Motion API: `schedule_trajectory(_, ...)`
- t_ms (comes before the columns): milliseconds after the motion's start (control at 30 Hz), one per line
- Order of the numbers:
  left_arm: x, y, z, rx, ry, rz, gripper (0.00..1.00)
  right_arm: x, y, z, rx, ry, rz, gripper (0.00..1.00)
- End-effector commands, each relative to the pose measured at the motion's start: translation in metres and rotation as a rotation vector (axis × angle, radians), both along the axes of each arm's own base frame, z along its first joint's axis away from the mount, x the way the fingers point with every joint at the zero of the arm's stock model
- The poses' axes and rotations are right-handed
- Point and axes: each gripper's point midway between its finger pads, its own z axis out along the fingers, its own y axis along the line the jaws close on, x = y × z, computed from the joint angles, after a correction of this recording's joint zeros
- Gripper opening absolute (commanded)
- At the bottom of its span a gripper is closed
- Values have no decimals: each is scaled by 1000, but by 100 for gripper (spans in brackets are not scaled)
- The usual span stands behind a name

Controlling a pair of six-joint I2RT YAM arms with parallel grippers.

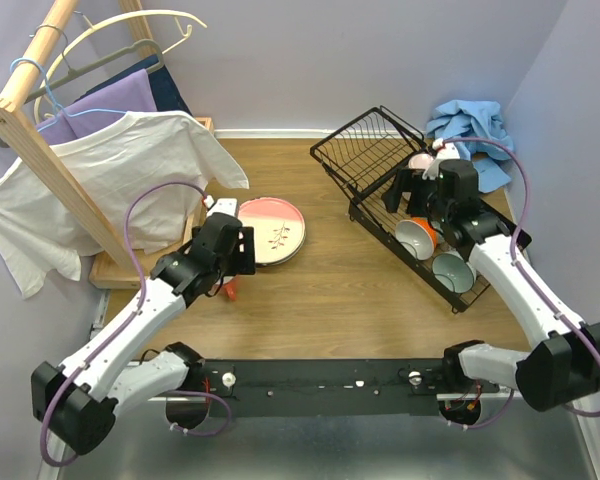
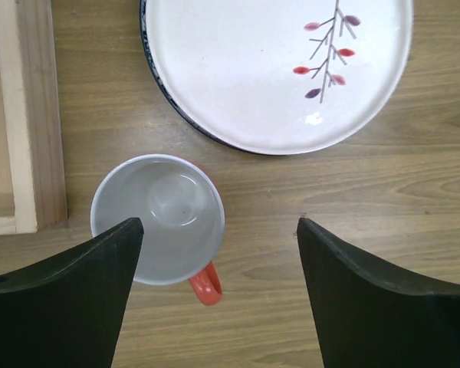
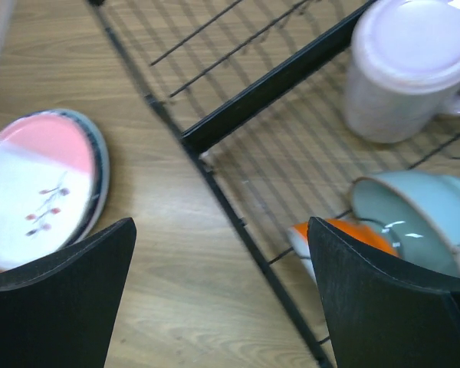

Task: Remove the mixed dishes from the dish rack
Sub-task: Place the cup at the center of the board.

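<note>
Since the dish rack (image 1: 363, 148) hugs the tabletop's right edge, the right gripper (image 3: 221, 230), wide open and empty, is way nearer.

- plate (image 2: 261, 77): its top is cut off by the left wrist view's edge
- mug (image 1: 230, 291): mostly hidden under the left arm (image 1: 160, 290) from above
- pale bowl (image 3: 414, 222): blurred and cut off at the right

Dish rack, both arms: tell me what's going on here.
Only the right robot arm is at the dish rack. An orange-handled mug stands on the table beside the leaf-sprig plate, the left fingers open above it. The right fingers hover open over the rack, which holds a pink mug and a pale-green bowl.
</note>
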Motion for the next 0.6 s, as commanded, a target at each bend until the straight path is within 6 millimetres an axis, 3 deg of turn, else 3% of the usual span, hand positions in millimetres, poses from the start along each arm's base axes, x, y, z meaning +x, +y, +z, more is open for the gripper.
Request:
schedule_trajectory(0,-8,-2,26,-106,-78,6,95,20,-43,-1,-230,19,-137,100)
schedule_trajectory(133,-16,4,48,-191,-202,12,99,36,-68,-4,-322,38,-217,100)
schedule_trajectory(200,-20,8,47,-210,-233,18,99,46,-79,-7,-338,52,-240,100)
schedule_trajectory(267,-25,12,60,-254,-311,21,99,54,-86,-10,-342,61,-242,100)
schedule_trajectory(300,-27,14,55,-258,-318,19,99,60,-94,-11,-338,69,-255,100)
schedule_trajectory(333,-30,15,65,-292,-369,16,99,64,-95,-14,-329,73,-240,100)
schedule_trajectory(400,-34,16,60,-307,-392,3,99,74,-104,-10,-319,57,-235,100)
schedule_trajectory(433,-36,16,69,-336,-438,-7,99,79,-103,-18,-326,71,-202,100)
schedule_trajectory(500,-38,16,63,-341,-451,-18,99,88,-110,-19,-332,66,-173,100)
schedule_trajectory(567,-41,17,64,-354,-475,-28,99,99,-102,-23,-337,58,-66,100)
